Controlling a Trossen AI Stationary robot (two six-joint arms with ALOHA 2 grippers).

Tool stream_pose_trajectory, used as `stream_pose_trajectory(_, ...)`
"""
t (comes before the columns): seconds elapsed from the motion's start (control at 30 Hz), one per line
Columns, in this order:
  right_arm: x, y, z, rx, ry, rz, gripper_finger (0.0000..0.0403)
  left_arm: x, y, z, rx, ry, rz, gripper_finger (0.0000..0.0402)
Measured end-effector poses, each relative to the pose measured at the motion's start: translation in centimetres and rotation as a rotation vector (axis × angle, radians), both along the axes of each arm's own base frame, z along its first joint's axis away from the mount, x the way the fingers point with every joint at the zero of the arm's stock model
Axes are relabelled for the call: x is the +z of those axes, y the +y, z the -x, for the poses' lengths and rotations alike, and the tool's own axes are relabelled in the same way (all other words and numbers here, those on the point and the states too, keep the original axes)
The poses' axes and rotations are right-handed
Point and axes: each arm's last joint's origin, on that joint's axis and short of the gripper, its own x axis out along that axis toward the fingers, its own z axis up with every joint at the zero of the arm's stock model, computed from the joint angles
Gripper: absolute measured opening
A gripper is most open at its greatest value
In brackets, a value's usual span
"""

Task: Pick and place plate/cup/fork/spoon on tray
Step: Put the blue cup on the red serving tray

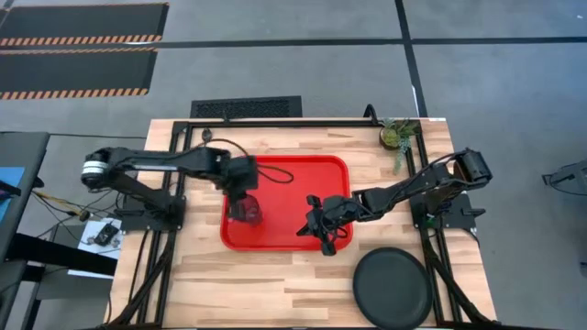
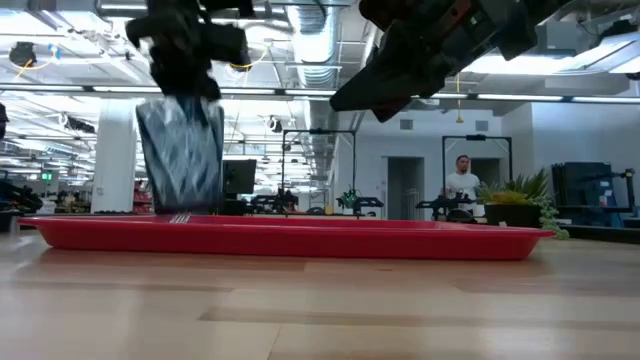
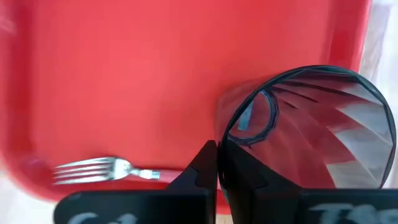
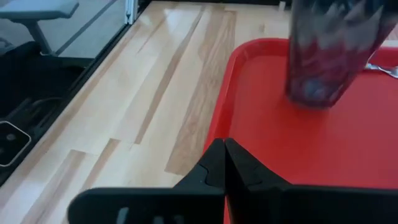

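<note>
High view: reaching in from the left, the left gripper (image 1: 243,191) pinching the cup (image 1: 245,211) over the left part of the red tray (image 1: 303,165); stretching in from the right, the right gripper (image 1: 321,229) hovering over the tray's near right corner. Lying on the wood near right of the tray, well apart from both arms, the black plate (image 1: 392,287). Sitting at the far right corner, a small potted plant (image 1: 397,134).

Low view: hanging tilted, the cup (image 2: 180,155), its base just above or barely touching the tray (image 2: 300,240) (cannot tell which). Showing as a glint beneath it, the fork (image 2: 180,218).

Left wrist view: clamping the cup wall (image 3: 311,130) between the fingers (image 3: 202,168), one inside the rim, one outside. Resting on the tray floor (image 3: 124,74) beside the cup, fork tines (image 3: 93,170).

Right wrist view: pressing together, empty, the right fingers (image 4: 224,165) at the tray's edge (image 4: 224,106), facing the cup (image 4: 329,50).

Likely handling: thin, rigid, light and slick, so gripping by the rim wall seems best; releasing only once upright.
</note>
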Motion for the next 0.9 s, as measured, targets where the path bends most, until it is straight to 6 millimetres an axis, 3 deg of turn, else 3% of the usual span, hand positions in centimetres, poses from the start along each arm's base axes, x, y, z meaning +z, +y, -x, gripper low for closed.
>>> stream_pose_trajectory(0.17,0.0,0.2,0.0,0.006,0.0,-0.001,0.0011,-1.8,0.5,-1.3,-0.004,0.044,0.02,0.0)
stream_pose_trajectory(0.37,0.0,0.5,0.1,0.015,-0.001,0.002,0.0011,-1.8,0.5,-1.6,-0.008,0.018,0.046,0.0002)
stream_pose_trajectory(0.63,0.0,0.4,0.1,0.001,0.005,-0.022,0.0011,-1.8,0.4,-1.6,-0.008,0.022,0.052,0.0052)
stream_pose_trajectory(0.9,0.0,0.2,0.0,-0.055,0.001,-0.001,0.0039,1.1,0.3,0.4,-0.012,-0.085,-0.007,0.0112)
